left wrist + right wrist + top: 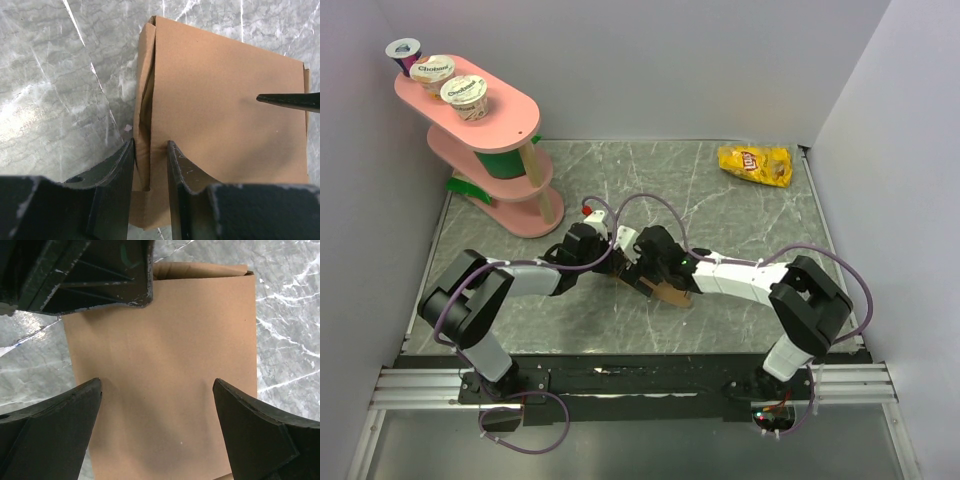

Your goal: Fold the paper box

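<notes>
The paper box (665, 290) is plain brown cardboard lying flat on the marble table between the two arms. In the left wrist view my left gripper (150, 156) is shut on the box's (220, 100) folded side wall near its corner, one finger on each side of the fold. In the right wrist view my right gripper (157, 387) is wide open, its fingertips (95, 390) spread right over the box's top panel (165, 340). One right fingertip shows in the left wrist view (287, 100). In the top view the left gripper (618, 258) and right gripper (642, 266) meet over the box.
A pink three-tier stand (485, 125) with yogurt cups (465, 92) stands at the back left. A yellow chip bag (755, 163) lies at the back right. White walls close in the table on three sides.
</notes>
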You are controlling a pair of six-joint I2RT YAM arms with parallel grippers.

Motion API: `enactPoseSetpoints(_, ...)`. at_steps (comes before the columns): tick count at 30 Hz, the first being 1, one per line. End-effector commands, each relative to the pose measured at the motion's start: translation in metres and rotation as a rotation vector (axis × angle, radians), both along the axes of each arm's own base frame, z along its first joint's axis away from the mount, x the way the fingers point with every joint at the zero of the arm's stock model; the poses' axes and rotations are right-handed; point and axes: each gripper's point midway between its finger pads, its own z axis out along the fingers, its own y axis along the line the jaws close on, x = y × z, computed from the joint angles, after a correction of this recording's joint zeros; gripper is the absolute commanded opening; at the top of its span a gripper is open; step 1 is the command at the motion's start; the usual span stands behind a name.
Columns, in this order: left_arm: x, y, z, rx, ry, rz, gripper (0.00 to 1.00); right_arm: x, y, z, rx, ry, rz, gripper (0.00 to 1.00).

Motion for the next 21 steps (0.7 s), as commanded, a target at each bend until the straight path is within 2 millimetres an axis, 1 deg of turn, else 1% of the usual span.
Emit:
enactPoseSetpoints(1, -0.017, 0.010, -0.015, 0.057, 0.054, -0.045, 0.20, -0.006, 0.002, -0.007, -0.057, 0.052, -0.019, 1.00)
enactPoseSetpoints(6, -0.016, 0.009, -0.012, 0.042, 0.052, -0.054, 0.20, -0.009, 0.001, -0.023, -0.122, 0.114, -0.064, 0.99)
enactPoseSetpoints(11, -0.013, 0.009, -0.007, 0.022, 0.042, -0.073, 0.19, -0.016, 0.003, -0.035, -0.154, 0.156, -0.081, 0.99)
enactPoseSetpoints(13, -0.012, 0.010, -0.006, 0.015, 0.040, -0.080, 0.19, -0.016, 0.001, -0.040, -0.184, 0.160, -0.098, 0.99)
enactPoseSetpoints(15, -0.013, 0.010, -0.006, 0.006, 0.039, -0.094, 0.19, -0.017, 0.003, -0.044, -0.198, 0.176, -0.107, 0.99)
enactPoseSetpoints(19, -0.007, 0.010, -0.005, -0.015, 0.040, -0.111, 0.19, -0.020, 0.000, -0.052, -0.227, 0.210, -0.132, 1.00)
enactPoseSetpoints(21, -0.006, 0.010, -0.009, -0.020, 0.051, -0.119, 0.20, -0.021, -0.001, -0.055, -0.235, 0.224, -0.146, 1.00)
